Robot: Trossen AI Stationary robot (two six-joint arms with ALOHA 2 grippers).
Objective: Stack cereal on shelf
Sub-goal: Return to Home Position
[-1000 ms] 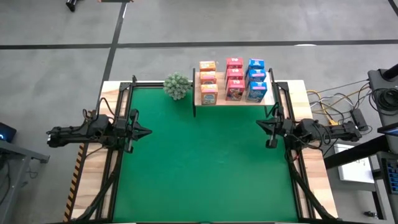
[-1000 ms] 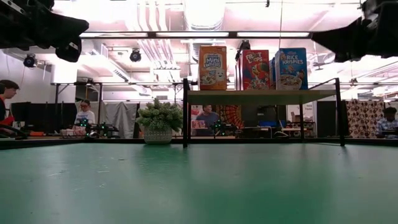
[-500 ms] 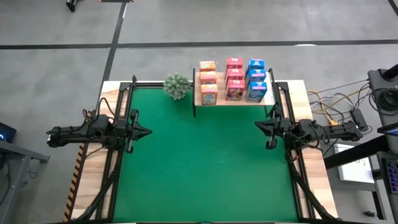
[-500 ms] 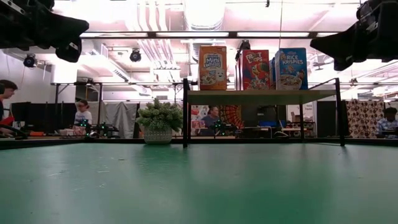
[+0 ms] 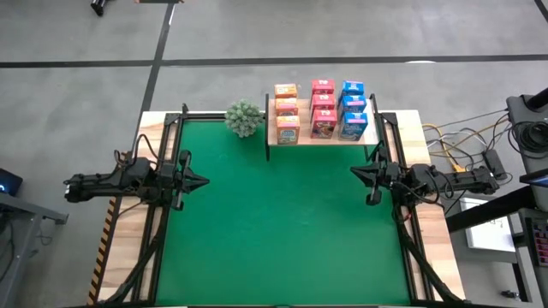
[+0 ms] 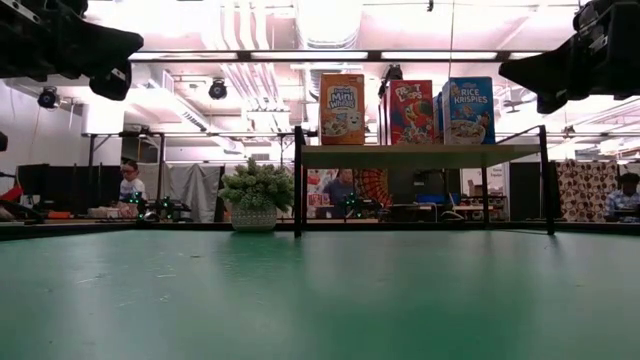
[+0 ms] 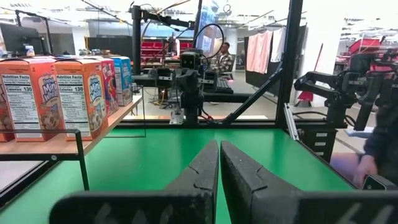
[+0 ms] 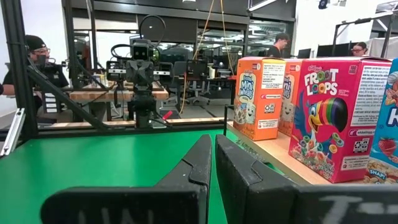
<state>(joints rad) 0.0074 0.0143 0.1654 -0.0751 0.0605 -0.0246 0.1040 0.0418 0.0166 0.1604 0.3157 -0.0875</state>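
Nine printed cardboard cereal boxes (image 5: 323, 111) fill the light wooden shelf (image 5: 302, 137) at the far edge of the green surface (image 5: 274, 231), and the left gripper (image 5: 204, 180) and right gripper (image 5: 356, 174) have settled at its sides, fingers closed on nothing: stacking looks done.

grey concrete floor (image 5: 342, 30) | bright ceiling lights (image 6: 320, 55) — exposed ducts (image 6: 250, 88) | wooden desk (image 8: 93, 94) | seated person (image 6: 130, 182)

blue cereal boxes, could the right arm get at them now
Probably yes: the right gripper hangs shut by the right end of the shelf, with nothing standing between it and the blue boxes.
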